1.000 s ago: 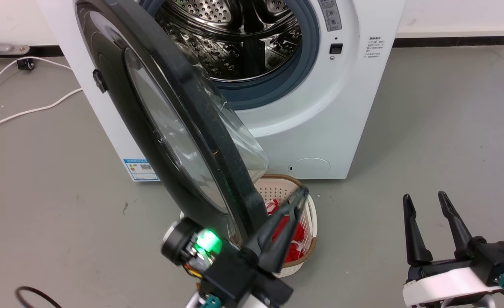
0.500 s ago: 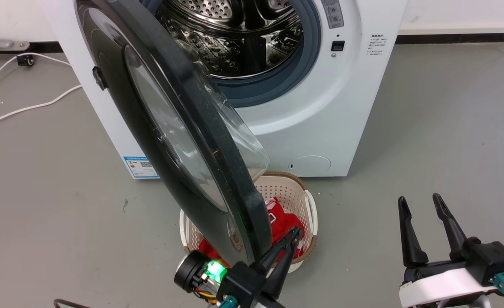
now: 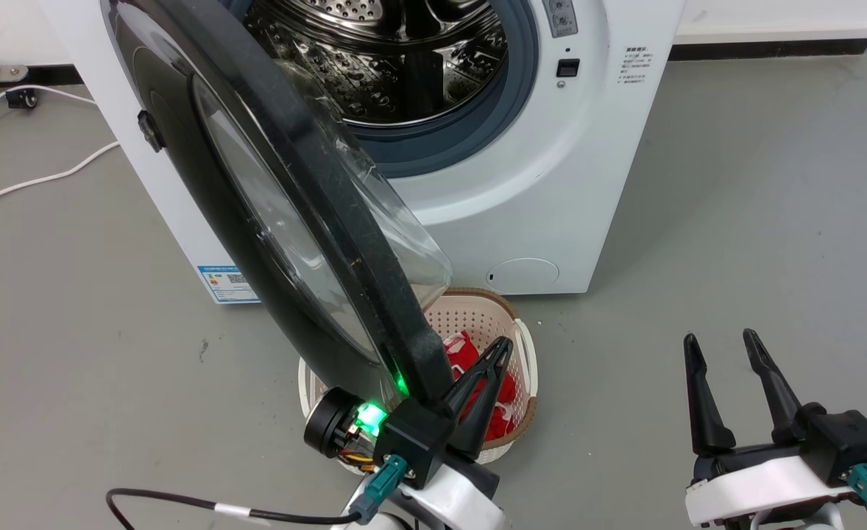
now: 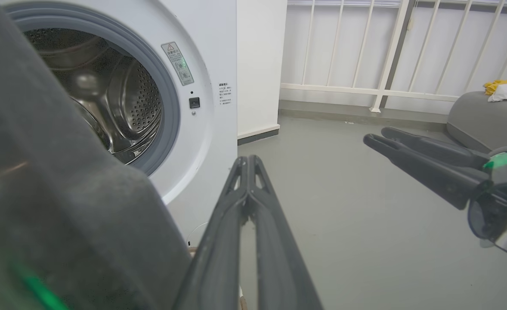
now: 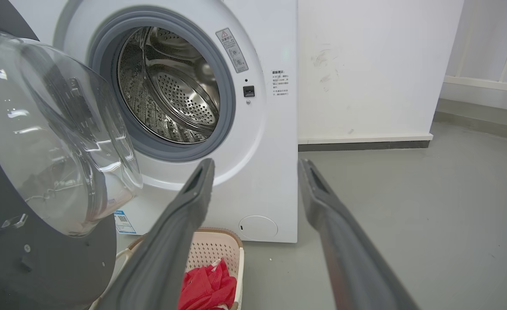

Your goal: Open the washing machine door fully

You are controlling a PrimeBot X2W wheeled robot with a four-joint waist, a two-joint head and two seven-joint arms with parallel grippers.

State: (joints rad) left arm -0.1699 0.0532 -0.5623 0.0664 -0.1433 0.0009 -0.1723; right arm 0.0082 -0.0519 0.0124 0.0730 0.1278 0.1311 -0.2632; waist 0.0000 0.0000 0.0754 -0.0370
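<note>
Plainly, the washing machine door stands swung out from the washing machine. In the head view it runs nearly edge-on from eleven o'clock down toward six o'clock. Its glossy black outer face looks to nine o'clock, and its clear glass bowl bulges toward three o'clock. The round opening is uncovered: the steel drum shows at twelve o'clock inside the grey rubber ring. Low on the machine's white front sit a blue label, half hidden behind the door, and a small round cover.

The left gripper sits at six o'clock, just beside the door's lower rim. Its fingers are pressed together with nothing between them and point toward one o'clock. Whether its body touches the rim cannot be told. A green light glows on its wrist. Beneath the door's lower end and those fingers, a beige perforated basket stands on the floor just in front of the machine, with red cloth in it.

The right gripper rests at four o'clock, well apart from the door. Its fingers are spread and empty and point toward twelve o'clock. A white cable lies on the grey floor at nine o'clock.
</note>
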